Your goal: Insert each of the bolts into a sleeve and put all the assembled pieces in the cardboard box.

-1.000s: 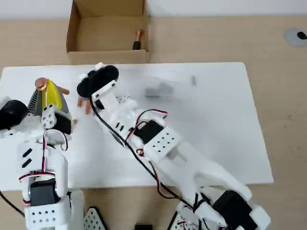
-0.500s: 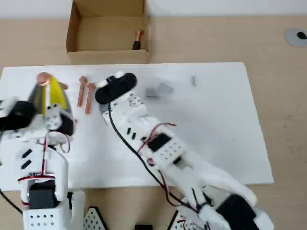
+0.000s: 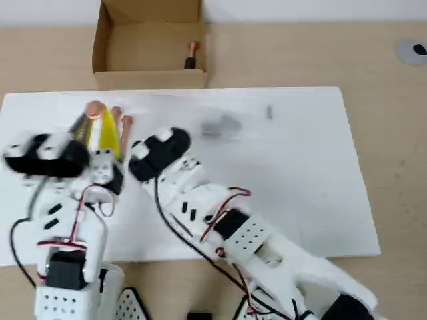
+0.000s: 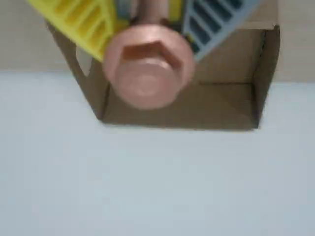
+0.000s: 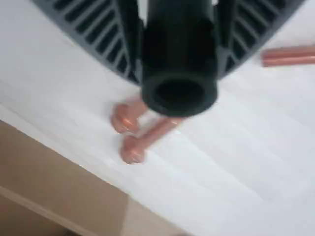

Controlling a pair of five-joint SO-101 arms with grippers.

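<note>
My left pincer [image 4: 147, 14] is clamped on a bolt [image 4: 147, 69]. My right pincer [image 5: 179, 29] is clamped on a sleeve [image 5: 179, 73], bore exposed, seemingly for joining.

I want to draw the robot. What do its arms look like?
The left arm and right arm are white with black motors, dotted holes and red-and-black cables. The left gripper has one yellow and one grey ribbed finger; the right gripper's are dark grey.

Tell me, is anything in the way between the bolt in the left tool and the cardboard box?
Nothing visible is. The left tool holds the bolt, and only white sheet lies between it and the cardboard box. Two loose bolts lie beside that path.
</note>
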